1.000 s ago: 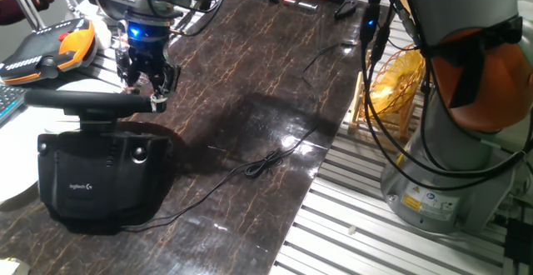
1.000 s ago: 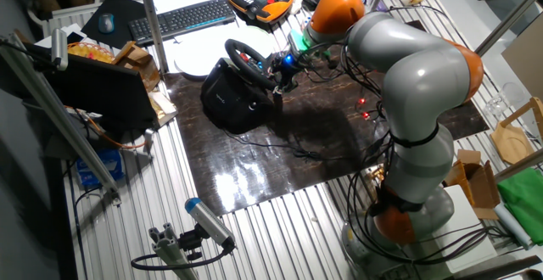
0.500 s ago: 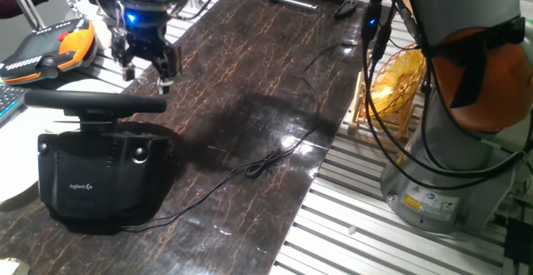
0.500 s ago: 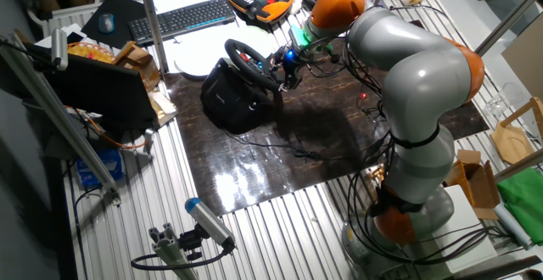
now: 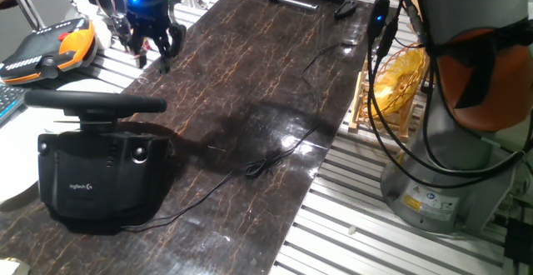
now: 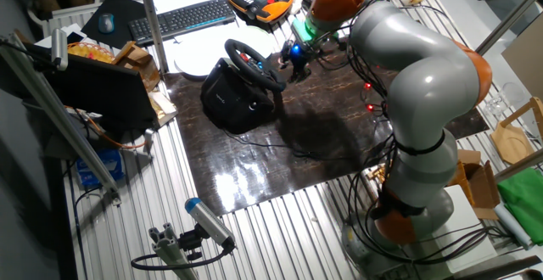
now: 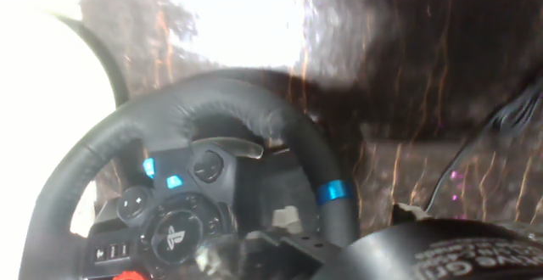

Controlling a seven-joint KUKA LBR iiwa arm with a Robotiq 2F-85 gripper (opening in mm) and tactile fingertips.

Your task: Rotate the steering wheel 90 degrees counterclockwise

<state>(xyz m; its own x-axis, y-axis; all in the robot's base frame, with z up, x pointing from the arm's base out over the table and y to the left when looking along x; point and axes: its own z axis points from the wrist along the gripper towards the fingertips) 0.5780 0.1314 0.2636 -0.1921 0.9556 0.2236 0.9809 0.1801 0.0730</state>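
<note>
My gripper (image 5: 150, 52) hangs at upper left of one fixed view, fingers spread, holding nothing, apart from the wheel (image 5: 93, 102) at left on its boxy base (image 5: 100, 175). The hand view shows the wheel (image 7: 195, 187) face: padded matte rim, blue stripe (image 7: 333, 191) at right, lit blue buttons. The other fixed view shows the marbled glossy tabletop (image 6: 280, 157) beneath.

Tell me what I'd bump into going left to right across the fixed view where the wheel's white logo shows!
Steering wheel → gripper → thin black cable on the dark table → yellow wire basket → the robot's grey base.
</note>
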